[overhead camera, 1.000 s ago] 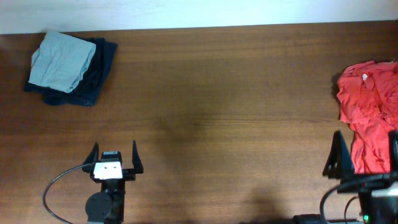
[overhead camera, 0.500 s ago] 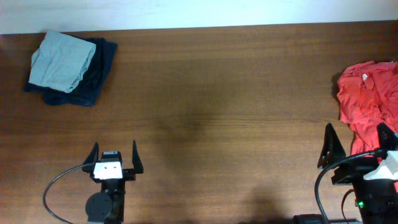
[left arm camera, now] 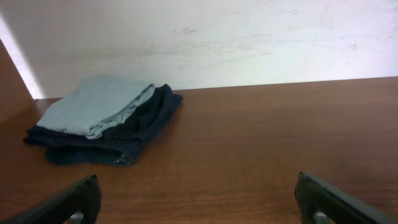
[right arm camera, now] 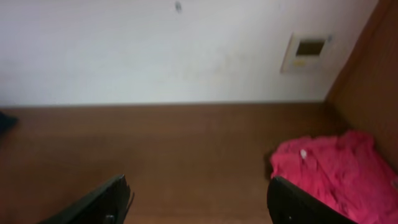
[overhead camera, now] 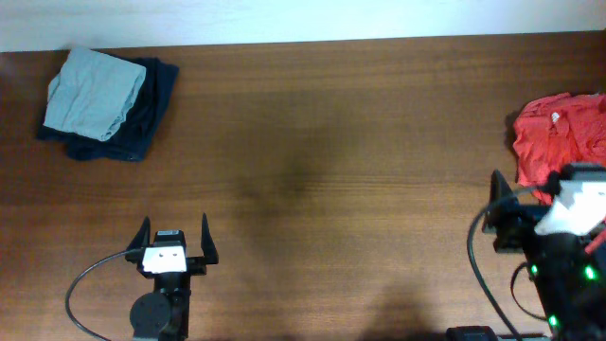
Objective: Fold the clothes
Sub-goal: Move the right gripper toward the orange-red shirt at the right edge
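**Orange-red clothes heaped at the table's right edge; both claws open and holding nothing**

Seen from above, a dark brown wooden table point(overhead camera: 331, 142) with fine lengthwise grain fills the view. A pale strip of wall point(overhead camera: 303, 19) runs along its far side.

The clothes point(overhead camera: 554, 133) lie in a crumpled, unfolded orange-red heap at the far right edge of the table. A small white label point(overhead camera: 555, 116) shows near the top of the heap. It is too small to read, and no print or lettering can be made out on the fabric.

At the far left corner, well apart from the heap, a folded grey-green garment point(overhead camera: 95, 93) rests on a folded navy garment point(overhead camera: 147, 118).

The left gripper point(overhead camera: 175, 230) sits near the front edge, left of centre. Its jaws are spread wide over bare wood, with nothing between them.

The right gripper point(right arm camera: 198, 186) is at the front right, just beside the heap. Its wrist camera shows the two fingers apart with only table between them. The clothes lie ahead and to the right of its right finger, and contact cannot be judged.

That camera also shows the scuffed white wall, a pale rectangular wall plate point(right arm camera: 306, 51) with a dark window, its markings blurred, and a wooden panel point(right arm camera: 367, 81) rising at the right.
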